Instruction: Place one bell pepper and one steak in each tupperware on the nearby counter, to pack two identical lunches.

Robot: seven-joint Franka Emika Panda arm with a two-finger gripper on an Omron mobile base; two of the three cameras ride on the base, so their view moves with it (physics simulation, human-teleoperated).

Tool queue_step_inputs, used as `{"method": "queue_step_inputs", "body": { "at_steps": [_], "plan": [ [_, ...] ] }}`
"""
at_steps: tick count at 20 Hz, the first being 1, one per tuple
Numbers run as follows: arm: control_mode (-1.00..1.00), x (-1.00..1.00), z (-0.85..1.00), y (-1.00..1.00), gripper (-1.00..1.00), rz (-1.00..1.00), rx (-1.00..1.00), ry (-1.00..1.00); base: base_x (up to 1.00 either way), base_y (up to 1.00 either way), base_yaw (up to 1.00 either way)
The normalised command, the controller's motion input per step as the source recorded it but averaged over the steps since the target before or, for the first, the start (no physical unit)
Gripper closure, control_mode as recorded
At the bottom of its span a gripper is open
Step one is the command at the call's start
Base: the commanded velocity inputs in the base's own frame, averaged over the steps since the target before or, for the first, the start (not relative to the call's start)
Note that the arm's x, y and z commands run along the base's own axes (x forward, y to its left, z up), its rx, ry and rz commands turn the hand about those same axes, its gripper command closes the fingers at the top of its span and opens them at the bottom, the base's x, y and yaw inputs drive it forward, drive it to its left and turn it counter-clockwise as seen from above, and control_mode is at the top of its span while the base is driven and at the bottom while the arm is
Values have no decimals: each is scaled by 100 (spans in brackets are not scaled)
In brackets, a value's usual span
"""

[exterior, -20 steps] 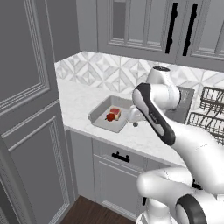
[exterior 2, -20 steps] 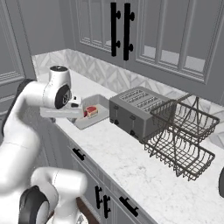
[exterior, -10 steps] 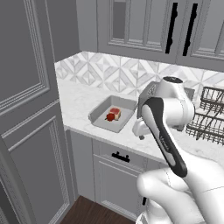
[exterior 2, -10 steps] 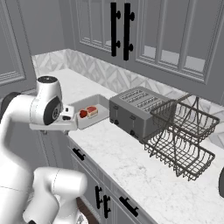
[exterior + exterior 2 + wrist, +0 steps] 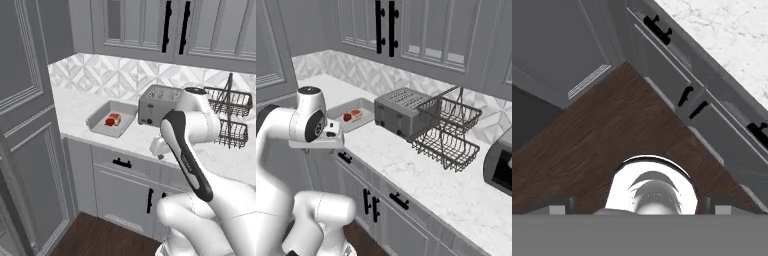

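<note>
Fingers of the two-finger gripper (image 5: 640,207) spread wide, holding nothing, above the brown wood floor (image 5: 612,135). Grey tupperware tray (image 5: 111,120) with red steak (image 5: 113,119) left of silver toaster (image 5: 158,104) on white marble counter (image 5: 210,155). Best to fetch more food slowly.

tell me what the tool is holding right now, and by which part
Nothing is held. In the hand view the tool points at the wooden floor with its fingertips spread wide and nothing between them.
</note>
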Motion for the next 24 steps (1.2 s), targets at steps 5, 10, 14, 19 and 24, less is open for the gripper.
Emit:
{"method": "queue_step_inputs", "body": {
  "at_steps": [5, 10, 14, 19, 24],
  "plan": [
    [100, 0, 0, 0, -100, 0, 0, 0, -100, -4, -20],
    [100, 0, 0, 0, -100, 0, 0, 0, -100, -26, -1],
    [100, 0, 0, 0, -100, 0, 0, 0, -77, 0, 18],
    [100, 0, 0, 0, -100, 0, 0, 0, -26, 40, 56],
    [100, 0, 0, 0, -100, 0, 0, 0, 9, 62, 69]
  ]
}}
